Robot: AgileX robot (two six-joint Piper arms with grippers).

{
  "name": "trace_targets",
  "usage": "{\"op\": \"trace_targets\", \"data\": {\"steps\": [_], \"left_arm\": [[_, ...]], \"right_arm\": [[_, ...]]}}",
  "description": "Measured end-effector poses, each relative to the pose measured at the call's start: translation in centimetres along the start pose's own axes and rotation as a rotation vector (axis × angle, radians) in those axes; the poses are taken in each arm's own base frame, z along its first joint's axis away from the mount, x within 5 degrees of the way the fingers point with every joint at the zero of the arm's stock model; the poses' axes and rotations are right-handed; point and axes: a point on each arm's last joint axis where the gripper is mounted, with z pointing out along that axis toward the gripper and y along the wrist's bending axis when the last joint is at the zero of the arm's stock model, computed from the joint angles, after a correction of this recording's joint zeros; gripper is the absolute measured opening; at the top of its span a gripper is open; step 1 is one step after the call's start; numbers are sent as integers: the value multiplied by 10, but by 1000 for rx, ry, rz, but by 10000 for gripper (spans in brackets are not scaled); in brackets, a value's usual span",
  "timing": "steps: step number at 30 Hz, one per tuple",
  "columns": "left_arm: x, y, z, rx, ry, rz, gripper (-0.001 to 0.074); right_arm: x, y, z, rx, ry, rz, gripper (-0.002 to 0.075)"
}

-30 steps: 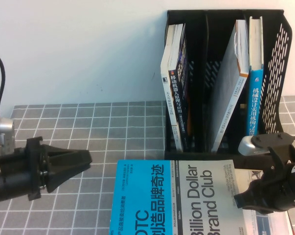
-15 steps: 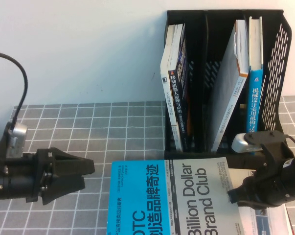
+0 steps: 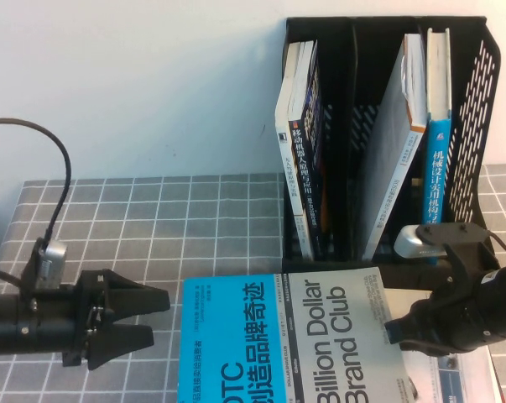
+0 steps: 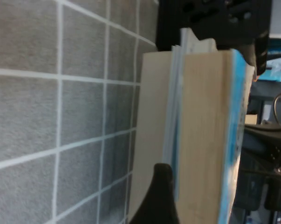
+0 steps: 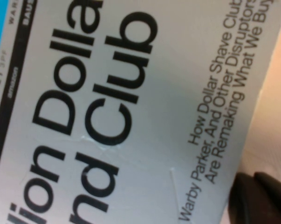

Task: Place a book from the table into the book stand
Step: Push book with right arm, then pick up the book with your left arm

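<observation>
Left gripper [image 3: 150, 319] low over the table [image 3: 194, 210], jaws spread, tips just beside the blue edge of the book [image 3: 290, 336]; right gripper [image 3: 397, 332] at the book's silver-grey edge, finger state unclear; book lying before the book stand [image 3: 471, 126]

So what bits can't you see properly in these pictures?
- Book: its near end is cut off by the high view's bottom edge.
- Right gripper: at the book's right edge; its own arm covers the fingers in the high view, and the right wrist view shows only a dark tip.
- Left gripper: open beside the book; the left wrist view shows just one finger.
- Stand: spine writing too small to read.
</observation>
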Motion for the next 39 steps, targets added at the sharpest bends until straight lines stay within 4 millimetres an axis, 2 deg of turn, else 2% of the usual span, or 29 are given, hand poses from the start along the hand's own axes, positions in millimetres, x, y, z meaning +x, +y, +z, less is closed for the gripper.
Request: {"op": "trace_targets", "data": {"steps": [5,11,15,21,36,39], "left_arm": [[-2,10,16,17,11,-33,583],[6,12,44,32,82,-21,584],[7,17,53,43,87,-34,584],[6,23,56,43,74,-56,584],[13,19,66,34,127,-47,582],[14,19,67,32,137,-45,560]], "right_arm": [[0,0,0,-6,-4,1,-3],[-1,1,2,-13,-4,12,-3],[-1,1,2,-14,-6,14,-3],[-1,1,2,-18,-6,22,-3],[-1,3,6,-51,-8,99,-3],[-1,3,8,-54,-3,108,-3]]}}
